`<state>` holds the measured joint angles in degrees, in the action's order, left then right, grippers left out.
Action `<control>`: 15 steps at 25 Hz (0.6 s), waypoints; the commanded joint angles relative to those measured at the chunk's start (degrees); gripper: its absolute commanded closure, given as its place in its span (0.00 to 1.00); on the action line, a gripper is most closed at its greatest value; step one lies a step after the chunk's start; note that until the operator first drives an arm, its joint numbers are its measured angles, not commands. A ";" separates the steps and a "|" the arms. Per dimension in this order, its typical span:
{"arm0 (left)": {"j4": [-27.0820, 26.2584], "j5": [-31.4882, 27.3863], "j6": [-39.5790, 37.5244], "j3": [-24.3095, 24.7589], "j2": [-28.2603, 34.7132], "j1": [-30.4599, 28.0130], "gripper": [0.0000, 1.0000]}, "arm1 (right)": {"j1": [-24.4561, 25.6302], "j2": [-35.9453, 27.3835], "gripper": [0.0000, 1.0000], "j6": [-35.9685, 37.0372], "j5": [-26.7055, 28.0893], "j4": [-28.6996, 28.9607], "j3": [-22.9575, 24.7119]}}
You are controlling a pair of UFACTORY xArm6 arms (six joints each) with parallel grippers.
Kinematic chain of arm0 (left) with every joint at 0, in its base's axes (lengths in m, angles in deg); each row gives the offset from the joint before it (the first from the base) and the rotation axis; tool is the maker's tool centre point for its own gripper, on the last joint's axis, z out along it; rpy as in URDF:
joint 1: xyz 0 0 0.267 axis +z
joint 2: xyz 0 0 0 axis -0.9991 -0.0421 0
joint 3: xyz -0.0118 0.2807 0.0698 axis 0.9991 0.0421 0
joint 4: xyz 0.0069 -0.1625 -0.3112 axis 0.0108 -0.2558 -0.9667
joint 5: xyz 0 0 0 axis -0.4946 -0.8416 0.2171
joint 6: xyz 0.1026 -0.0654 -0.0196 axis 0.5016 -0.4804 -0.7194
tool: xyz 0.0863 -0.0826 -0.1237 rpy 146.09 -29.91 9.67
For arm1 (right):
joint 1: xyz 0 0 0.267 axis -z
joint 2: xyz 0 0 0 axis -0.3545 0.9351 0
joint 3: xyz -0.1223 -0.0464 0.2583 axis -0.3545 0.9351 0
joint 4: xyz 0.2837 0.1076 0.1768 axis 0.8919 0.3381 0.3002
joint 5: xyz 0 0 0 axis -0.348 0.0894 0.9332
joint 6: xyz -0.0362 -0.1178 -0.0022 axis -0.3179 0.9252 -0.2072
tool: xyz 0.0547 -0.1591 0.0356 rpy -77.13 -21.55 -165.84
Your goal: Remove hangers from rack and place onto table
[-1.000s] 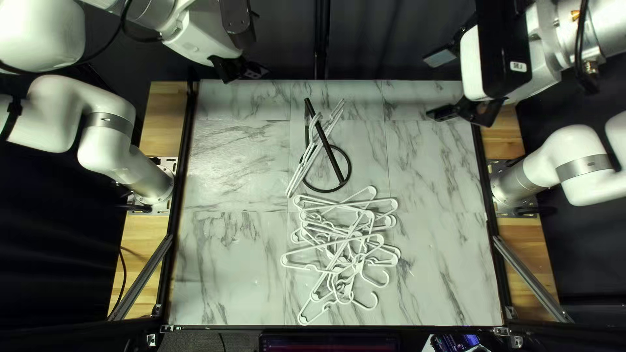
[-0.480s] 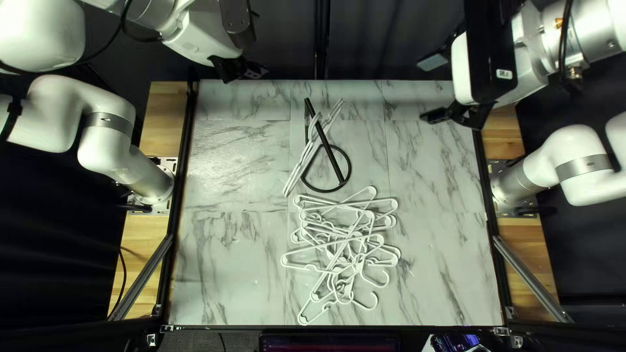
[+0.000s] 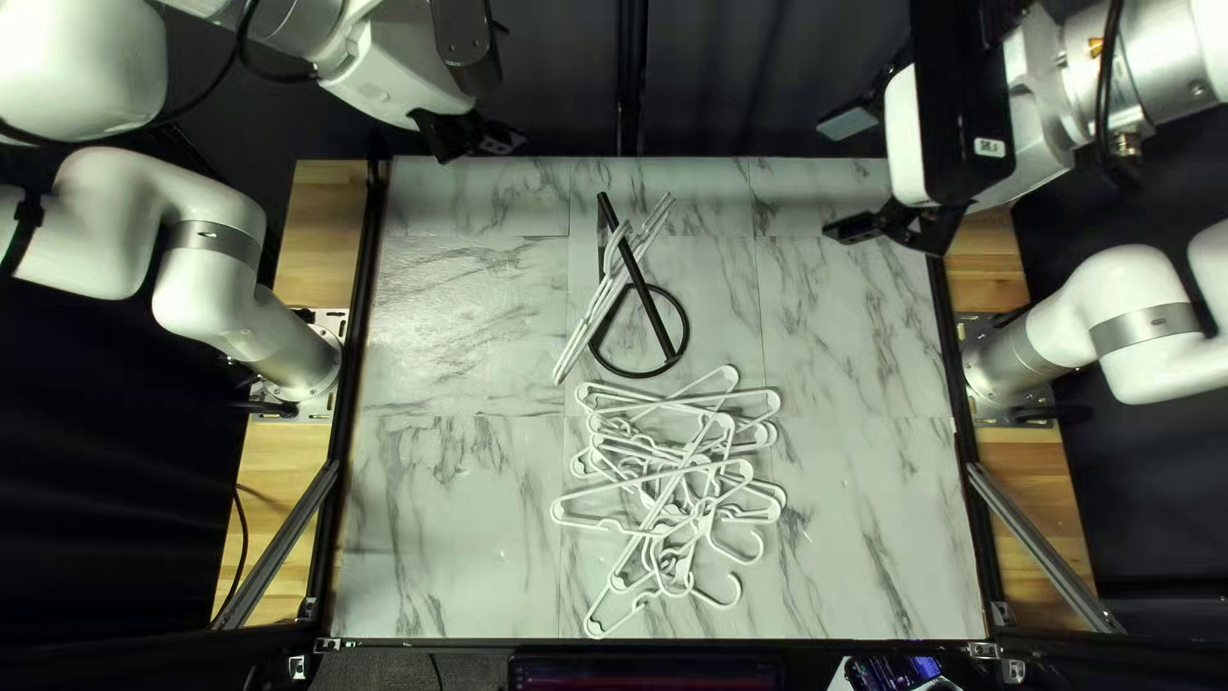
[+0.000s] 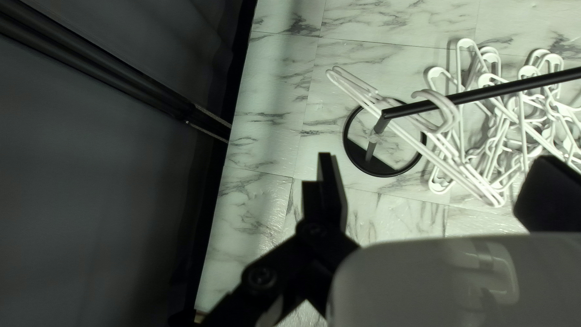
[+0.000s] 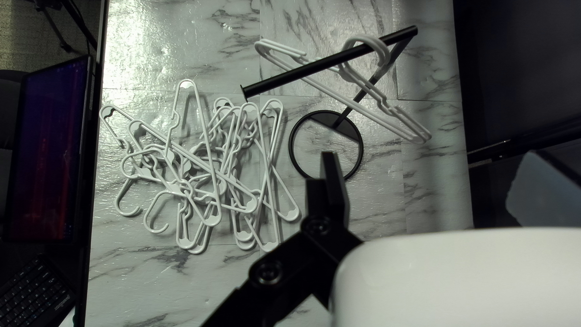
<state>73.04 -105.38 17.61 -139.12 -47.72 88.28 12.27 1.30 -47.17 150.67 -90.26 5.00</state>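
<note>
While white hangers (image 5: 376, 43) hang by their hooks on the bar of the black rack (image 5: 290, 77), a tangled pile of loose hangers (image 5: 186, 189) lies on the marbled desk (image 3: 448, 320), toward 6 o'clock from the rack in the top left view. Near 11 o'clock from it hovers the left end effector (image 3: 486, 136), near 2 o'clock the right end effector (image 3: 850, 175), each with its fingers apart and nothing between them.
</note>
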 commanded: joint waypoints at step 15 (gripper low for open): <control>13.34 -18.23 -34.39 -5.30 -16.84 -22.12 0.00 | 0.00 0.00 0.00 0.00 0.00 0.00 0.00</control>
<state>83.43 -118.86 -6.72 -146.44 -63.09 73.07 12.27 1.30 -47.17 150.67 -90.26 5.00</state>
